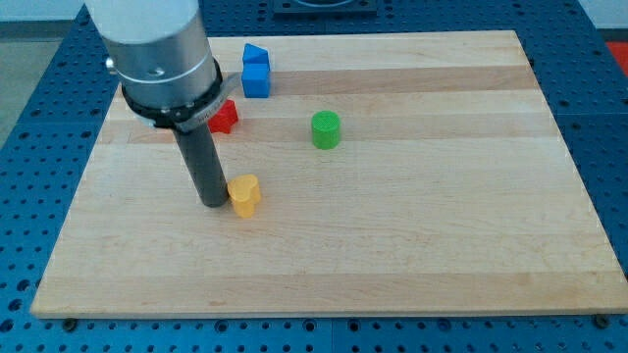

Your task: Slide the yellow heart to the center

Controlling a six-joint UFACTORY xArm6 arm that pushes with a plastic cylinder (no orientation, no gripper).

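The yellow heart [244, 194] lies on the wooden board [412, 245], left of the board's middle. My tip [214, 202] stands just to the left of the heart, touching or almost touching its left side. The dark rod rises from there up to the grey arm body at the view's top left.
A green cylinder [326, 129] stands above and right of the heart. A red block [225, 117] lies partly behind the arm. Two blue blocks [256, 71] sit together near the board's top edge. The blue perforated table [29, 118] surrounds the board.
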